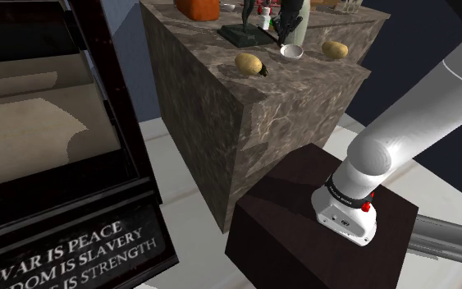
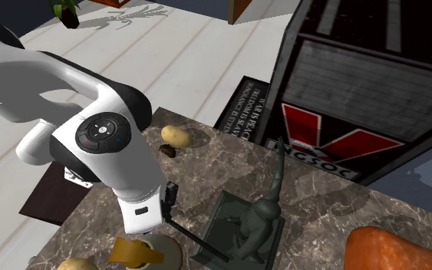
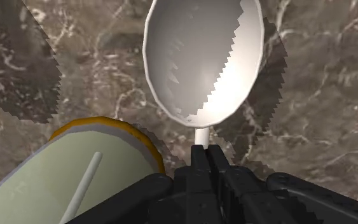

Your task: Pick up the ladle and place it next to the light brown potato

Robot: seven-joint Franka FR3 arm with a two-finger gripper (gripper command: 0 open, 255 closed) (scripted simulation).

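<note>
The ladle has a white bowl (image 3: pixel 203 57) and a thin black handle, white only at the neck. My gripper (image 3: pixel 201 150) is shut on that handle just behind the bowl. In the shoulder view the ladle bowl (image 1: pixel 291 52) sits low over the marble counter (image 1: pixel 221 123), below the gripper (image 1: pixel 286 31). One yellowish-brown potato (image 1: pixel 249 62) lies near the counter's front corner, to the shoulder view's left of the ladle. A second potato (image 1: pixel 334 49) lies to its right. The first potato (image 2: pixel 176 136) also appears in the second exterior view, beyond my arm.
A pale green bottle with an orange rim (image 3: pixel 75 178) stands close beside the gripper. A dark figurine on a base (image 2: pixel 251 228) and an orange object (image 2: pixel 398 249) share the counter. A small dark lump (image 1: pixel 262 71) touches the first potato. A dark cabinet with a slogan panel (image 1: pixel 65 254) stands alongside.
</note>
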